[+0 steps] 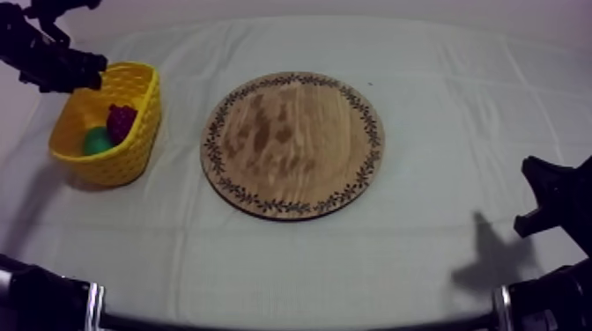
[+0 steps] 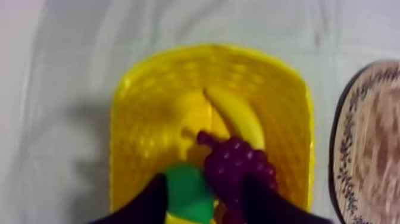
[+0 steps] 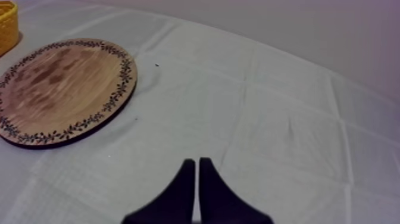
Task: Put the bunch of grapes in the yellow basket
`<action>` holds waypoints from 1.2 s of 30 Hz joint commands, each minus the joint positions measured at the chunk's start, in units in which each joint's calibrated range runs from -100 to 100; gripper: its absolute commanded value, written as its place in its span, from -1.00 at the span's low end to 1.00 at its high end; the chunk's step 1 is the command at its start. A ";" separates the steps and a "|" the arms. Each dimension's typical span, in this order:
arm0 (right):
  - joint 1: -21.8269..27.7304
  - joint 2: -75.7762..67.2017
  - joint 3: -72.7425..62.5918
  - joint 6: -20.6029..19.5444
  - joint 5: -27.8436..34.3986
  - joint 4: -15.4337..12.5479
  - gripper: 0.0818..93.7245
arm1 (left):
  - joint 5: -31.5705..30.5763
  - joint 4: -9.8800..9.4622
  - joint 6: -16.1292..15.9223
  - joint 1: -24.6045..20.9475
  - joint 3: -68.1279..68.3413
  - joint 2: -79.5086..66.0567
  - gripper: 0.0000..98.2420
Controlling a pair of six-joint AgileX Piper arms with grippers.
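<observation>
The purple bunch of grapes (image 1: 122, 119) lies inside the yellow basket (image 1: 132, 151) at the table's left, beside a green pear (image 1: 97, 141). In the left wrist view the grapes (image 2: 238, 170) rest against a banana (image 2: 238, 116) and the pear (image 2: 187, 190). My left gripper (image 1: 92, 70) hovers over the basket's far left rim. Its fingers stand apart above the fruit, so it (image 2: 205, 190) is open and holds nothing. The round wooden board (image 1: 292, 145) is bare. My right gripper (image 1: 551, 198) rests low at the right, shut as a narrow wedge (image 3: 197, 162).
The board (image 3: 59, 89) lies mid-table, with the basket (image 3: 7, 24) just past its left edge. Grey-white cloth stretches between the board and my right gripper. The board's rim (image 2: 375, 143) runs close beside the basket wall (image 2: 155, 95).
</observation>
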 commanded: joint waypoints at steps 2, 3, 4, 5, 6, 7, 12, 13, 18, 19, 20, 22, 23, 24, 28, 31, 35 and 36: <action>-0.02 -0.01 -0.03 0.00 0.00 0.01 -0.99 | -4.12 0.03 -0.08 -0.42 1.05 -4.52 -0.61; -0.02 -0.01 -0.03 0.00 0.00 0.01 -0.99 | -5.26 0.06 -0.12 -0.50 1.69 -6.06 -0.68; -0.02 -0.01 -0.03 0.00 0.00 0.01 -0.99 | -6.49 0.13 -0.19 -0.59 2.50 -7.74 -0.73; -0.02 -0.01 -0.03 0.00 0.00 0.01 -0.99 | -7.86 0.19 -0.20 -0.69 3.50 -9.54 -0.78; -0.02 -0.01 -0.03 0.00 0.00 0.01 -0.99 | -9.28 0.36 -0.33 -0.87 4.68 -11.47 -0.82; -0.02 -0.01 -0.03 0.00 0.00 0.01 -0.99 | -10.71 0.66 -0.61 -1.12 6.00 -13.57 -0.84; -0.02 -0.01 -0.03 0.00 0.00 0.01 -0.99 | -17.75 3.01 -3.23 -3.18 14.02 -25.96 -0.93; -0.02 -0.01 -0.03 0.00 0.00 0.01 -0.99 | -19.09 3.48 -3.77 -3.63 15.96 -28.68 -0.94; -0.02 -0.01 -0.03 0.00 0.00 0.01 -0.99 | -22.93 4.73 -5.93 -5.03 26.51 -42.73 -0.99; -0.02 -0.01 -0.03 0.00 0.00 0.01 -0.99 | -22.74 4.91 -6.27 -5.15 28.35 -45.56 -0.99; -0.02 -0.01 -0.03 0.00 0.00 0.01 -0.99 | -22.59 5.22 -6.72 -5.36 30.20 -48.37 -1.00; -0.02 -0.01 -0.03 -0.01 0.00 0.01 -0.99 | -22.55 5.64 -7.15 -5.74 33.88 -54.07 -1.00; -0.02 -0.01 -0.03 0.00 0.00 0.01 -0.99 | -22.55 5.79 -7.21 -5.90 35.68 -56.91 -1.00; -0.02 -0.01 -0.03 0.00 0.00 0.01 -0.99 | -22.53 5.99 -7.41 -6.08 37.45 -59.70 -1.00; -0.02 -0.01 -0.03 0.00 0.00 0.01 -0.99 | -21.47 6.80 -8.68 -6.40 43.82 -69.84 -1.00; -0.02 -0.01 -0.03 -0.01 0.00 0.01 -0.99 | -21.11 6.71 -7.52 -6.48 47.88 -75.82 -1.00; -0.02 -0.01 -0.03 0.00 0.00 0.01 -0.99 | -21.02 6.37 -6.49 -6.67 52.33 -81.61 -1.00; -0.02 -0.01 -0.03 0.00 0.00 0.01 -0.99 | -21.14 6.35 -6.52 -6.73 53.42 -82.83 -1.00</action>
